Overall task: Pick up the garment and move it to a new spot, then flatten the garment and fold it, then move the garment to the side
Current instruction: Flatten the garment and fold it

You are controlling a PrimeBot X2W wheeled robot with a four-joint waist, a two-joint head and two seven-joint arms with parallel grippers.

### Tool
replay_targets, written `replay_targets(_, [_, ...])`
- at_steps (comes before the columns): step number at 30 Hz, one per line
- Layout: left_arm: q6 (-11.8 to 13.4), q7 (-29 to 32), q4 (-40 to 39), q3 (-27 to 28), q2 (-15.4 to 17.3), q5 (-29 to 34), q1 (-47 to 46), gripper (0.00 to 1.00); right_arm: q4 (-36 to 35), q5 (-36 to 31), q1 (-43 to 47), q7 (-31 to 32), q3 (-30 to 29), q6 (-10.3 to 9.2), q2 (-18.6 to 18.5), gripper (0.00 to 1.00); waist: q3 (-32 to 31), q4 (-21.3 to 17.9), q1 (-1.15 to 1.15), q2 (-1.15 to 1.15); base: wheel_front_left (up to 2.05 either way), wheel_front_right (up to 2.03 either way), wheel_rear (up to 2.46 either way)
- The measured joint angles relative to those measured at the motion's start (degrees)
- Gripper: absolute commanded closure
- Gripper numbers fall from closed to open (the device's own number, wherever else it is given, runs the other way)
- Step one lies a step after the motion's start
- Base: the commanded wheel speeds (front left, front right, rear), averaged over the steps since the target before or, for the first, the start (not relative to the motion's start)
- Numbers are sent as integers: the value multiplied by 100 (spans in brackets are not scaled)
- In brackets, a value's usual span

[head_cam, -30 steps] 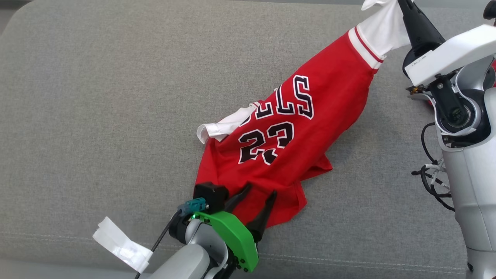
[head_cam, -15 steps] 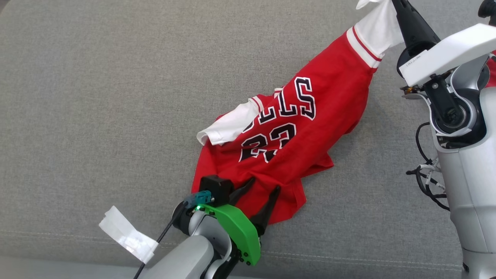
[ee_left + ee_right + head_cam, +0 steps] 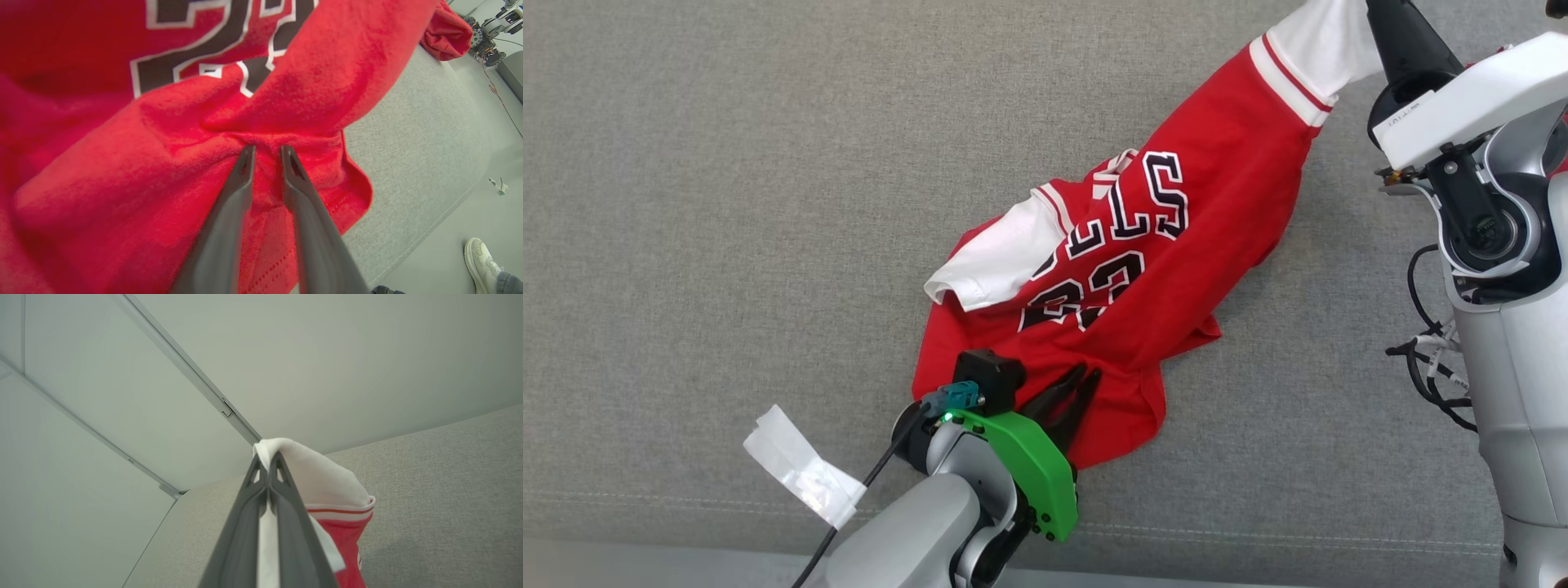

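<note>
The garment [image 3: 1168, 245] is a red jersey with black lettering and white sleeves, stretched diagonally across the grey cushion [image 3: 727, 204]. My right gripper [image 3: 267, 457] is shut on the end of one white sleeve [image 3: 322, 477], holding it raised at the upper right, where its dark fingers [image 3: 1405, 41] show in the head view. The other white sleeve [image 3: 992, 261] lies folded on the jersey's left side. My left gripper [image 3: 1081, 381] is at the lower hem, its fingertips [image 3: 247, 153] drawn close together with a bunched fold of red cloth [image 3: 265, 163] pinched between them.
A white strip of tape [image 3: 800, 474] hangs by the left arm's cable. A seam [image 3: 1258, 543] runs near the cushion's front edge. Another red cloth [image 3: 447, 30] lies at the cushion's far end. A person's shoe [image 3: 484, 261] stands on the floor beside the cushion.
My left gripper's fingers have closed from wide apart onto the red hem. The jersey has shifted a little, with more of the loose white sleeve showing. The right gripper keeps its hold.
</note>
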Motion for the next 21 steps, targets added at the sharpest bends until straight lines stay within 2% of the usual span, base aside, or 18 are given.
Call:
replay_targets(13, [-107, -182, 339, -198, -20, -132, -136, 100, 13, 1, 5, -71, -161, -5, -44, 100, 5, 93, 0, 0, 0, 0, 0])
replay_targets(21, [-56, -576, 569, 222, -26, -185, -140, 100, 60, 12, 165, -146, -209, -3, -55, 100, -113, 272, 0, 0, 0, 0, 0])
